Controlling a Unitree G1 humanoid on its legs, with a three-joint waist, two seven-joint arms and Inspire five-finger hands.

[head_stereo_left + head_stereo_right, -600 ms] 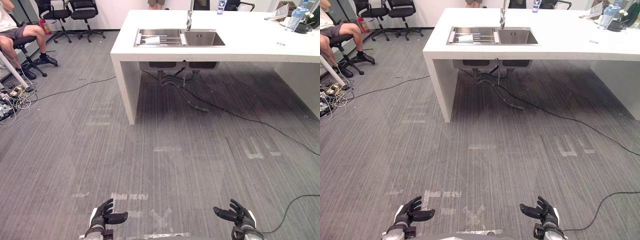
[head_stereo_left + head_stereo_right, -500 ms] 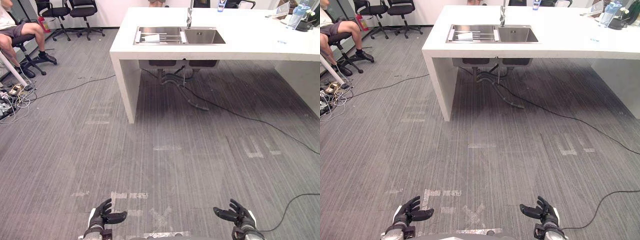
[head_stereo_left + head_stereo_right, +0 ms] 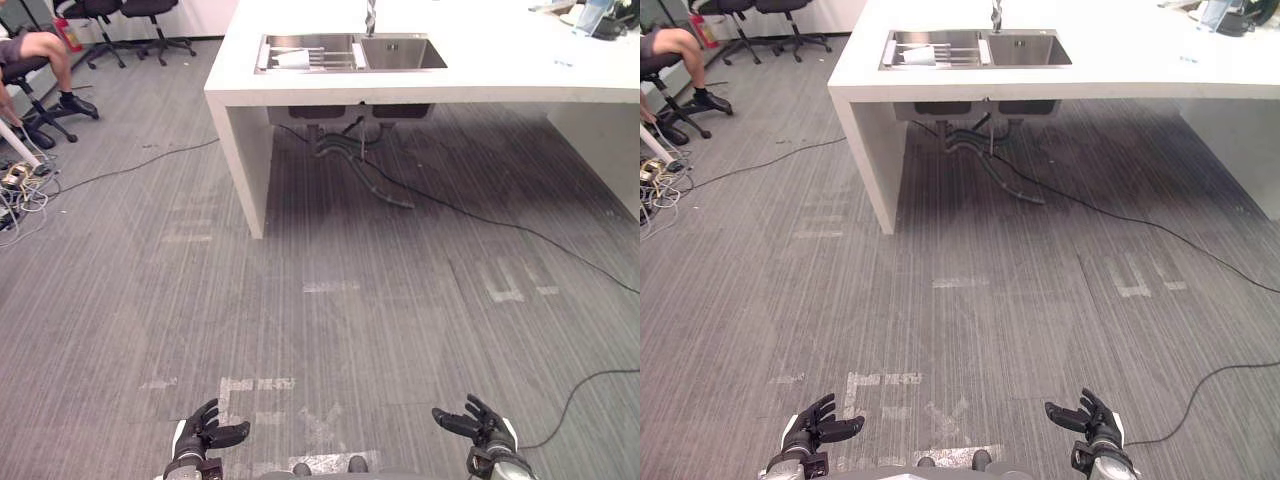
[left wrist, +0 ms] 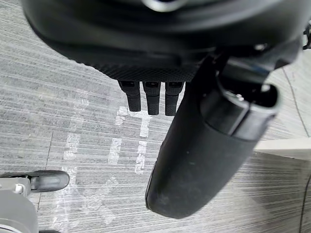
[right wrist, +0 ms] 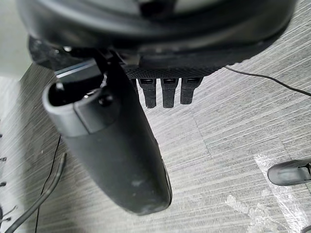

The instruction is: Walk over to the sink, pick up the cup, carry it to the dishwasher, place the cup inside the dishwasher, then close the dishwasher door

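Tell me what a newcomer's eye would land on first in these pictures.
The big white counter ahead stands out, with a steel sink set in it and a white cup in its left basin. Nearest the camera, the left robot hand and right robot hand hang open and empty over the grey floor.

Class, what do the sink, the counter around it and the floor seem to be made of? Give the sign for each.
Sink: probably brushed steel, grey with a dull sheen. Counter: smooth matt white slab, stone or laminate, cannot tell. Floor: grey, finely striped, matt, likely carpet or vinyl.
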